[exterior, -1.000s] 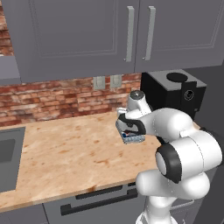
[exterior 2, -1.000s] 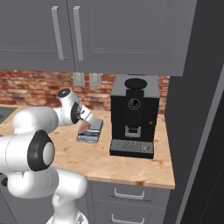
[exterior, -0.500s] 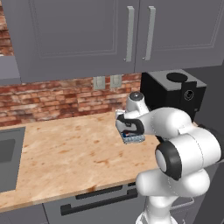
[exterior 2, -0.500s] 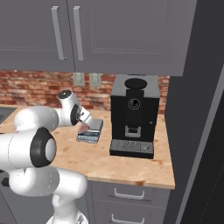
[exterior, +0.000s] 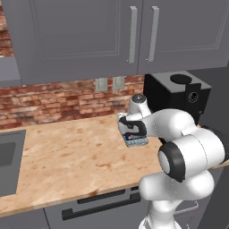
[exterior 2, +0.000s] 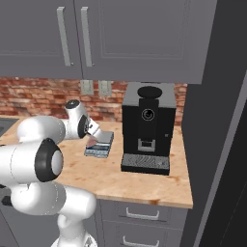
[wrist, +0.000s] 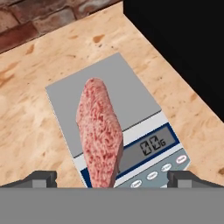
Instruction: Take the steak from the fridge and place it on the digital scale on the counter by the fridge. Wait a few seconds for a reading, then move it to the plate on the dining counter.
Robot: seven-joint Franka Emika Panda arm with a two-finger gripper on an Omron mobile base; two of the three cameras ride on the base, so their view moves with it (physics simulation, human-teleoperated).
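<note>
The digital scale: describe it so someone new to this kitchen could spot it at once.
Start at the black coffee machine on the wood-grain counter below the brick backsplash. Just to its left, beside it, lies the digital scale, a flat grey-topped slab with a small display. The pinkish steak on it sets it apart.

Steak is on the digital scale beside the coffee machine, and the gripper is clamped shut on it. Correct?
Not quite. The steak does lie on the digital scale beside the coffee machine, but the gripper is open: in the hand view its fingertips stand wide apart on either side, clear of the meat.
</note>
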